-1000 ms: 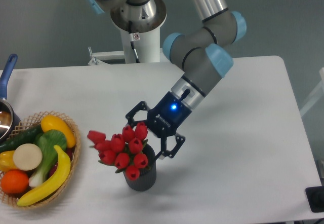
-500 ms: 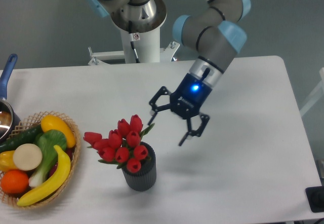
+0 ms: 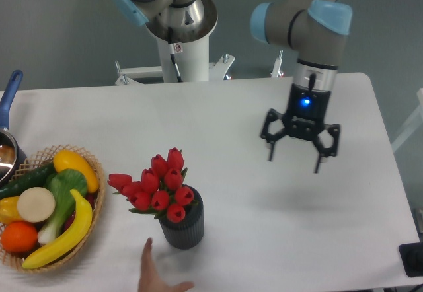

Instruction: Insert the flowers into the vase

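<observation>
The flowers (image 3: 157, 187), a bunch of red tulip buds with green stems, stand in the vase (image 3: 182, 227), a short dark grey ribbed cylinder near the table's front middle. The buds lean out to the left over the rim. My gripper (image 3: 295, 163) hangs open and empty well to the right of the vase, above the white table, fingers pointing down, a blue light lit on its body.
A woven basket (image 3: 92, 203) with a banana, an orange and other produce stands at the front left. A pot with a blue handle (image 3: 9, 100) is at the left edge. A human hand (image 3: 153, 275) reaches in at the front edge, just left of the vase.
My gripper has moved to the right, away from the vase, leaving the flowers standing in it. A hand has come in at the front edge.
</observation>
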